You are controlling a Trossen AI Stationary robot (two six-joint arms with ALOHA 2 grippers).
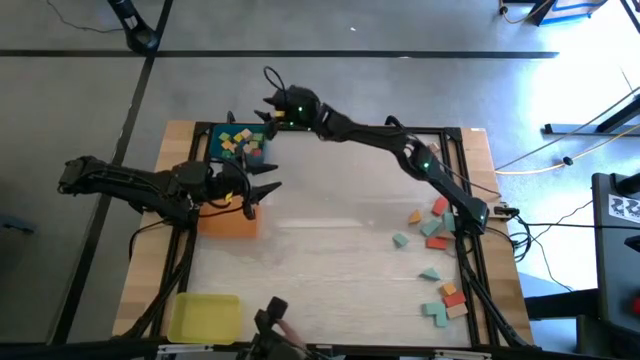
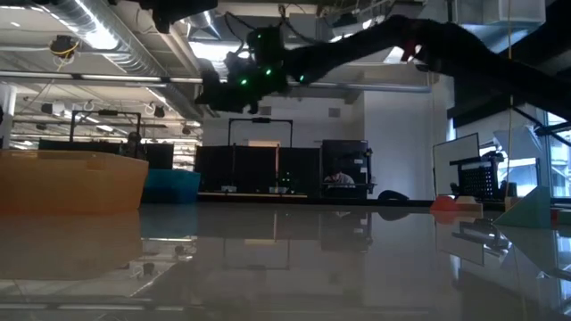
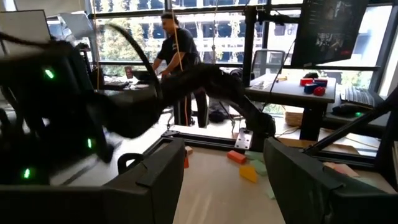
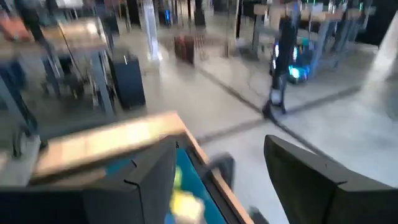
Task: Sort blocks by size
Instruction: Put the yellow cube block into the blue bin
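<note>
Several small blocks (image 1: 240, 140) in yellow, orange and green lie in the blue tray (image 1: 212, 150) at the table's far left. My right gripper (image 1: 266, 108) hovers open at that tray's far right corner, nothing between its fingers; its wrist view shows the tray (image 4: 186, 171) and a yellow block (image 4: 186, 205) below. My left gripper (image 1: 266, 190) stands open and level over the orange tray (image 1: 228, 224), touching nothing. More blocks (image 1: 432, 222) lie loose by the table's right edge, with another group (image 1: 445, 298) nearer the front.
A yellow tray (image 1: 205, 318) sits at the near left corner. My right arm (image 1: 400, 150) stretches across the far half of the table. The middle of the table (image 1: 340, 240) is bare. A person (image 3: 180, 56) stands in the room beyond.
</note>
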